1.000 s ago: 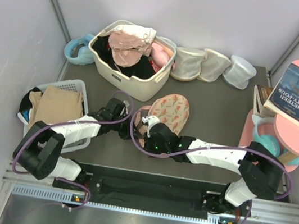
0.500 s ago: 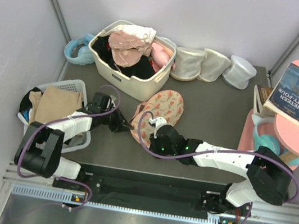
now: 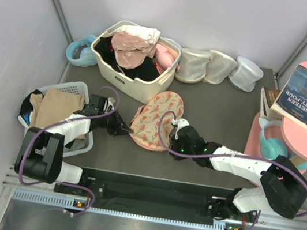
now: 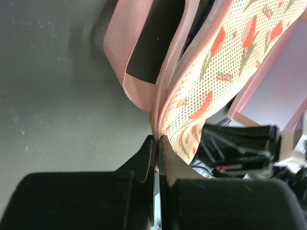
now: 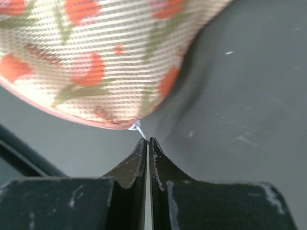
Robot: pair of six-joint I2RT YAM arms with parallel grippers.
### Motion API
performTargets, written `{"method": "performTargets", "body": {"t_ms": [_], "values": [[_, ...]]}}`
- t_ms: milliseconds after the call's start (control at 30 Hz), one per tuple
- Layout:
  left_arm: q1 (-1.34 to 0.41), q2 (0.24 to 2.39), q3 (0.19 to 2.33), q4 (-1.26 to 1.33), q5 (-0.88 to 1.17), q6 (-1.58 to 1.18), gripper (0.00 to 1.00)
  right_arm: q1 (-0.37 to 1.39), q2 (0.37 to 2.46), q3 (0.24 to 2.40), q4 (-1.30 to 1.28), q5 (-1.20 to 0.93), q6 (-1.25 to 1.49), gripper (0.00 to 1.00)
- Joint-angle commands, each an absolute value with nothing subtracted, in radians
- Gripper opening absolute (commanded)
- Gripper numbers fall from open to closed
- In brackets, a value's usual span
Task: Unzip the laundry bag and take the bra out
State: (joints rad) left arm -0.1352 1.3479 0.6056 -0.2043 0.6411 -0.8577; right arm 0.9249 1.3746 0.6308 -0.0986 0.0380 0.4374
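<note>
The laundry bag (image 3: 153,121) is sitting on the bench (image 3: 223,114) right in front of the beige basket (image 3: 140,89). Left jaws are clenched on the bag's pink edge seam at its left end. Right jaws are pinched tight on the little silver zip pull (image 5: 136,127) at the bag's right edge.
</note>
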Motion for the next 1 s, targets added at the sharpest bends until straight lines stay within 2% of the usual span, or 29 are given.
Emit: {"method": "performTargets", "body": {"t_ms": [0, 267, 667, 700, 733, 800, 933, 967], "values": [[-0.107, 1.316, 0.607, -0.225, 0.649, -0.790, 0.00, 0.829, 1.361, 0.640, -0.112, 0.043, 0.362, 0.00], [-0.103, 1.336, 0.633, -0.268, 0.655, -0.729, 0.00, 0.749, 1.480, 0.747, -0.109, 0.008, 0.253, 0.00], [-0.113, 1.283, 0.623, -0.270, 0.680, -0.722, 0.00, 0.746, 1.451, 0.844, -0.178, -0.015, 0.285, 0.00], [-0.118, 1.267, 0.618, -0.275, 0.678, -0.723, 0.00, 0.747, 1.434, 0.853, -0.186, -0.011, 0.291, 0.01], [-0.133, 1.253, 0.612, -0.281, 0.678, -0.723, 0.01, 0.750, 1.427, 0.876, -0.196, -0.009, 0.291, 0.06], [-0.164, 1.210, 0.595, -0.288, 0.661, -0.736, 0.07, 0.778, 1.416, 0.925, -0.236, -0.003, 0.291, 0.11], [-0.283, 1.152, 0.589, -0.307, 0.608, -0.761, 0.34, 0.851, 1.417, 1.009, -0.281, 0.040, 0.288, 0.26], [-0.288, 1.149, 0.597, -0.339, 0.600, -0.761, 0.52, 0.868, 1.419, 1.023, -0.282, 0.037, 0.296, 0.28]]}}
